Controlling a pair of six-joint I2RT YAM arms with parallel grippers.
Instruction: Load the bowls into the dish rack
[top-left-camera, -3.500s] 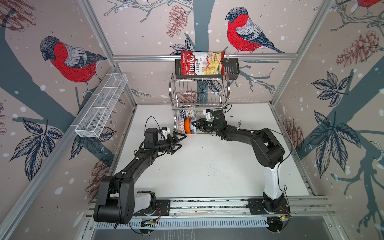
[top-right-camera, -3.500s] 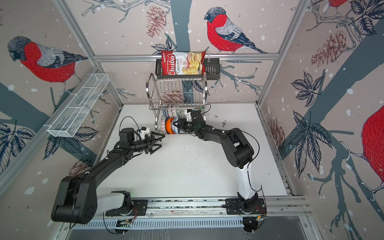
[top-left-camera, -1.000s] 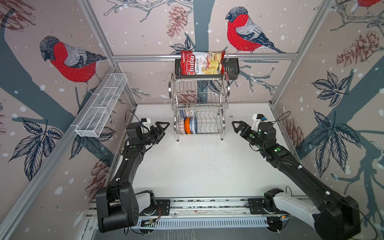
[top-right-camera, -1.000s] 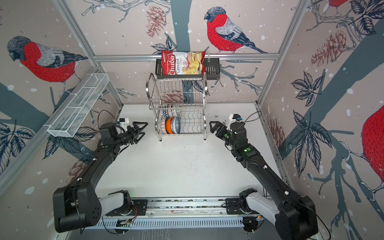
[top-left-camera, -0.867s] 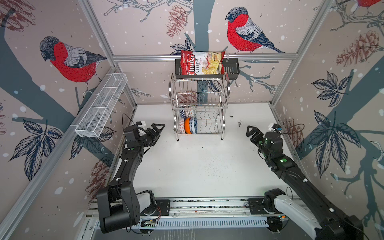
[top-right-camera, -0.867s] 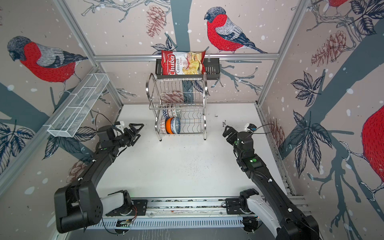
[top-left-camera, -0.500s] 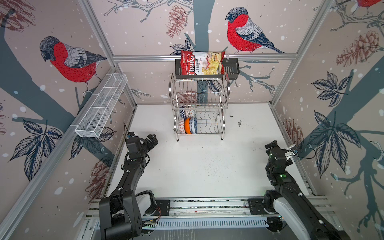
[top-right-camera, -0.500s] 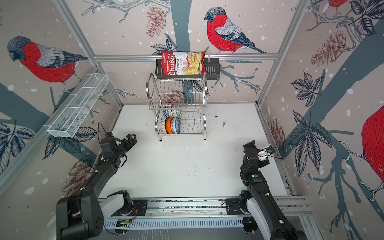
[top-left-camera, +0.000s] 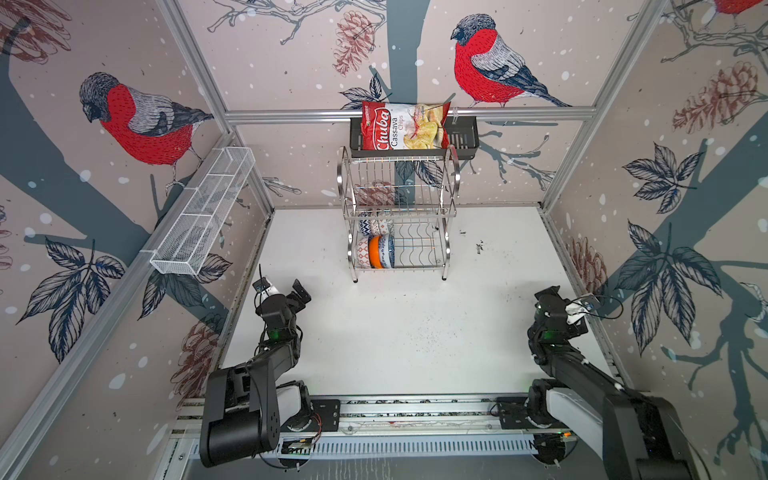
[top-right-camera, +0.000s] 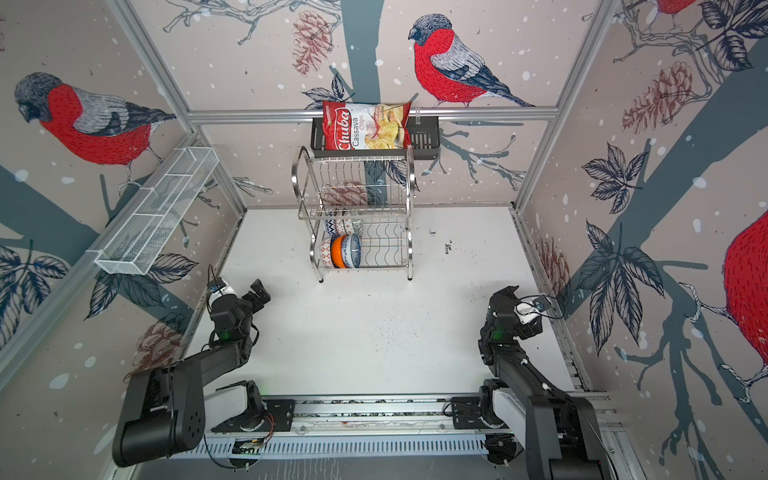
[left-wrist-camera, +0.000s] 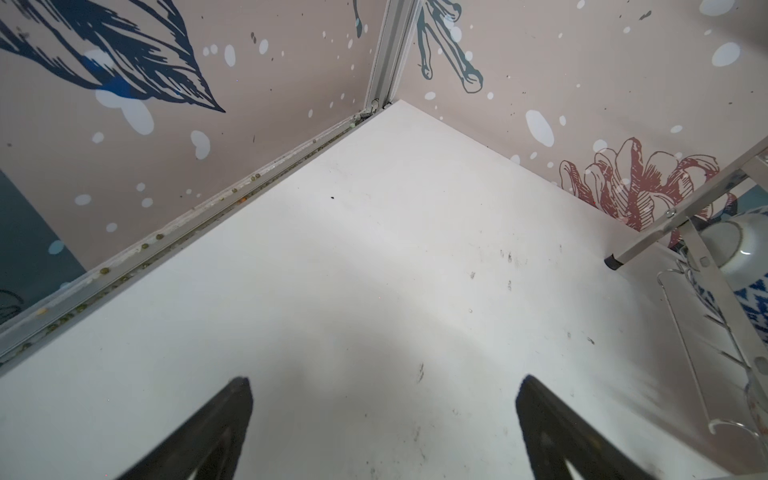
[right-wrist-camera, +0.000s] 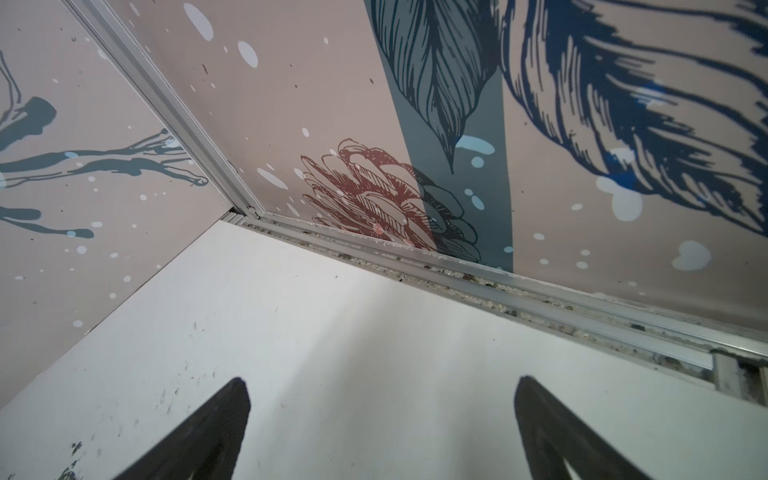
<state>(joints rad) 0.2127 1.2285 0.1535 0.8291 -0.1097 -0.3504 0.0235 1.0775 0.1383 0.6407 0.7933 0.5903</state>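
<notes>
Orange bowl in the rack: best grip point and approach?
Probably the exposed front rim of the orange bowl, approached from the open front of the dish rack: it stands on edge between neighbouring bowls, with the upper tier overhead.

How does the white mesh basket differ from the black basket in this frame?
The white mesh basket is long and narrow, while the black basket is shorter. The white mesh basket hangs along the left wall's rail, and the black basket hangs on the back wall's rail, above the dish rack. The white mesh basket looks empty, whereas the black basket holds a red chips bag. Both are mounted up off the table.
</notes>
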